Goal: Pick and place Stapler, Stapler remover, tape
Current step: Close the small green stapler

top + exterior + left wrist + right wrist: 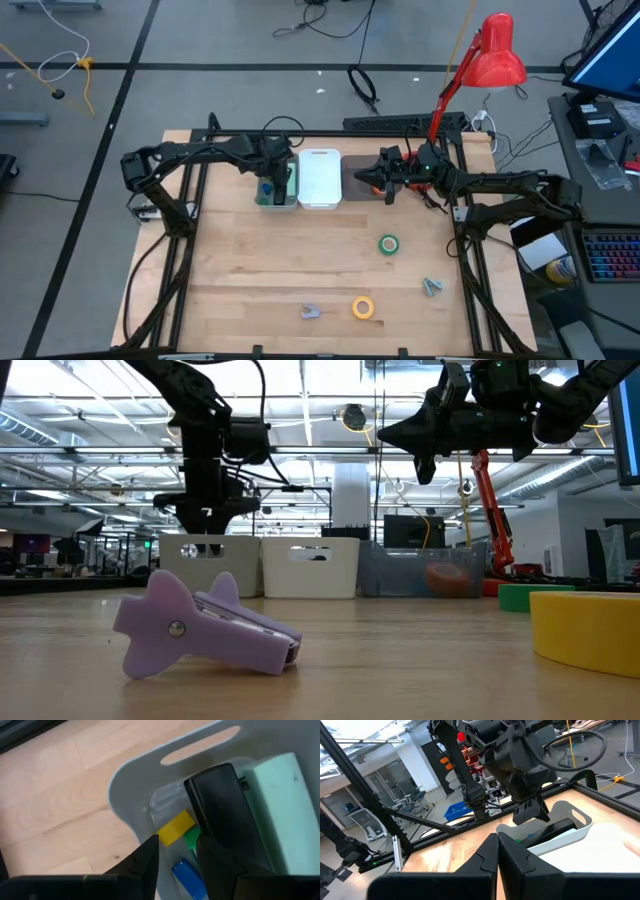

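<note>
My left gripper (177, 852) hangs inside the pale bin (277, 196) at the upper middle of the high view, its fingers (145, 865) partly apart around nothing I can be sure of. Between and just past them in my left wrist view lie a small yellow block (175, 827), a green piece (192, 840) and a blue piece (189, 876). A black and mint stapler (272, 795) fills the right of that frame, lying in the same bin.

My right gripper (372, 178) hovers above the table right of the white bin (320, 178), fingers pressed together and empty.

Lower on the wooden table (250, 260), the green tape (388, 244) sits right of centre, and the yellow tape (363, 307) lies near the bottom edge. A lilac staple remover (311, 311) rests just left of the yellow roll; the low view shows it large in the foreground, lying on its side. A teal staple remover (432, 287) lies at lower right. A red desk lamp (495, 52) stands beyond the table at upper right.
</note>
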Robot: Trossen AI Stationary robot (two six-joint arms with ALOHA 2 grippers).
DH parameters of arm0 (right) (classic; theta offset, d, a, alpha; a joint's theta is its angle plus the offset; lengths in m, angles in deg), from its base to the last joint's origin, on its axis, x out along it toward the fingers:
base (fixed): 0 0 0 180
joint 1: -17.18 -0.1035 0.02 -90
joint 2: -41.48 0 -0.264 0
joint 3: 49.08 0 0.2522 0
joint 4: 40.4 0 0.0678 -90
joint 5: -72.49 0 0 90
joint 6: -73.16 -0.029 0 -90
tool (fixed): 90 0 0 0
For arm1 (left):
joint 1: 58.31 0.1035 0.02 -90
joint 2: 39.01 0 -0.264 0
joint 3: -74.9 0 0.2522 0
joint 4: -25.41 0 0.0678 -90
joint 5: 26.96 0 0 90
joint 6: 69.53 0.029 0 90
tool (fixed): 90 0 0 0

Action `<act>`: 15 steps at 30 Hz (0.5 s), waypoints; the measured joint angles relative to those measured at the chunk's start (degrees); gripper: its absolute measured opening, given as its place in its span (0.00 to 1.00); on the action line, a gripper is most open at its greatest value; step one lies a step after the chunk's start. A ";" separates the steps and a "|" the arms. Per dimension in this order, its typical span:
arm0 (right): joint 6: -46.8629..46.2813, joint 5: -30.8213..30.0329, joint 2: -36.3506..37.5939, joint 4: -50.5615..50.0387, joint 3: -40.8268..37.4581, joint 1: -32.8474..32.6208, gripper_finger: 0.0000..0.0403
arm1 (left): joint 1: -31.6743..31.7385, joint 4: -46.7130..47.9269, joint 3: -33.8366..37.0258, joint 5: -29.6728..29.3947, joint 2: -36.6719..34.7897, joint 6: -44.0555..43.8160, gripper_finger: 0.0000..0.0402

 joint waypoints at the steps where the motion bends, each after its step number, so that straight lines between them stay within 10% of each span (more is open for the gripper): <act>1: 0.00 0.00 0.02 -0.04 0.00 0.00 0.00 | 0.04 0.01 0.01 0.01 0.07 0.06 0.33; 15: -0.02 0.00 0.00 -0.14 0.00 0.01 0.00 | -0.60 0.04 0.02 -0.65 2.02 3.24 0.33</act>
